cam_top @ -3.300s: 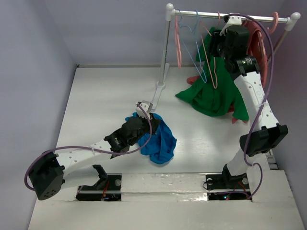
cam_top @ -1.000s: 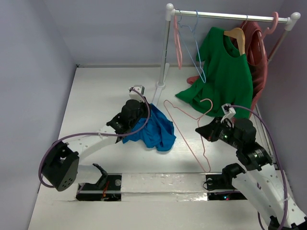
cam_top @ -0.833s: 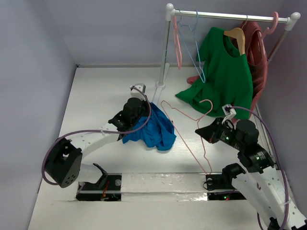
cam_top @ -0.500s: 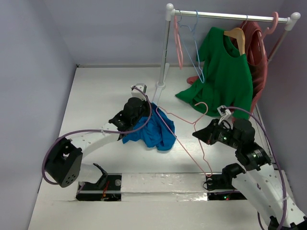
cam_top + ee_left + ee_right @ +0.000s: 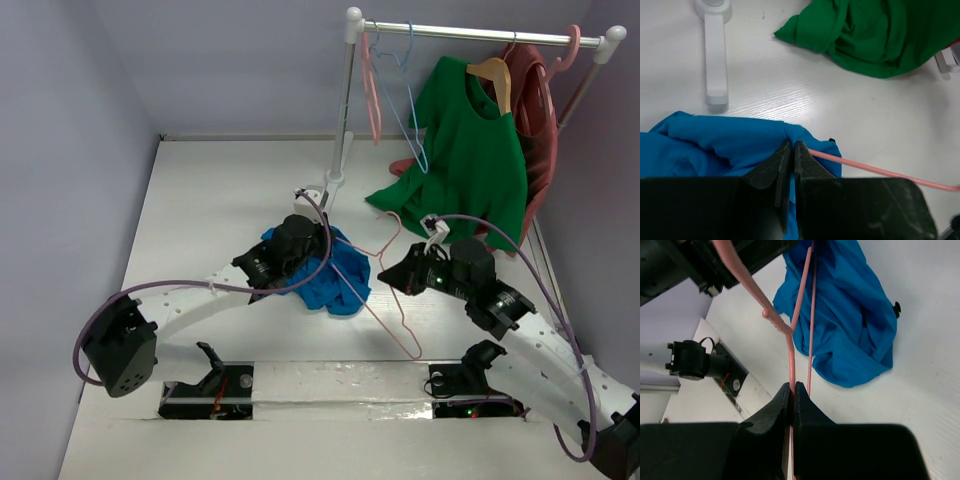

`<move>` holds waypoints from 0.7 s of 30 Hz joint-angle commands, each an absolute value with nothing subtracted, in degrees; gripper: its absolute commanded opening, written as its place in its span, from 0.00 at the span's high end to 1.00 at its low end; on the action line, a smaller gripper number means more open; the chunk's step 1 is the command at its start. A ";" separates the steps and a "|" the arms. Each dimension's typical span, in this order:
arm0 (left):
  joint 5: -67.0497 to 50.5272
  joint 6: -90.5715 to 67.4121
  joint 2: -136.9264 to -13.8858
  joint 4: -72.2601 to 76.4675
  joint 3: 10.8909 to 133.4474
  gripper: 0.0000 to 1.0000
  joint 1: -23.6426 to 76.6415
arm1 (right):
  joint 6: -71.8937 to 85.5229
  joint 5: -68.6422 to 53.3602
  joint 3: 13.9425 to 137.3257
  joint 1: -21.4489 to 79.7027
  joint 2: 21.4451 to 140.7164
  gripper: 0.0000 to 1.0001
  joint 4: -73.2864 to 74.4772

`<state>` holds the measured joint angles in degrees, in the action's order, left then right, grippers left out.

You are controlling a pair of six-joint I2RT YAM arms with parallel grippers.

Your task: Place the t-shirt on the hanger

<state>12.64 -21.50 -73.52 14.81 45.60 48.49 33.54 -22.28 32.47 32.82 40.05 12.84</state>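
Note:
The bright blue t-shirt point(image 5: 335, 280) lies crumpled on the white table. My left gripper point(image 5: 312, 232) is shut on a fold of it, seen in the left wrist view point(image 5: 740, 145). My right gripper point(image 5: 395, 277) is shut on the pale-pink wire hanger point(image 5: 372, 290) and holds it tilted over the shirt's right side. In the right wrist view the hanger point(image 5: 790, 340) runs up from the gripper point(image 5: 792, 386) across the t-shirt point(image 5: 850, 330). The hanger's wire point(image 5: 880, 171) meets the shirt at my left gripper's fingertips in the left wrist view.
A clothes rail point(image 5: 480, 33) stands at the back right, its white post and foot point(image 5: 335, 180) just behind the shirt. On it hang a light-blue wire hanger point(image 5: 405, 95), a green t-shirt point(image 5: 465, 160) on a wooden hanger, and a dark red garment point(image 5: 540, 100).
My right gripper has carried the pink hanger left, onto the blue t-shirt. My left gripper still holds the shirt's fold in about the same place.

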 commanded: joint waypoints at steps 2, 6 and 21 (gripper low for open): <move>20.20 -22.32 -68.47 9.76 50.01 1.00 50.19 | 34.54 -8.63 35.50 38.49 41.48 1.00 3.08; 24.43 -22.59 -64.87 6.60 51.06 1.00 50.71 | 32.27 -1.42 40.23 44.72 42.36 1.00 3.95; 14.50 -19.42 -60.30 -6.58 66.00 1.00 58.45 | 24.61 -4.30 45.88 47.99 63.28 1.00 -19.49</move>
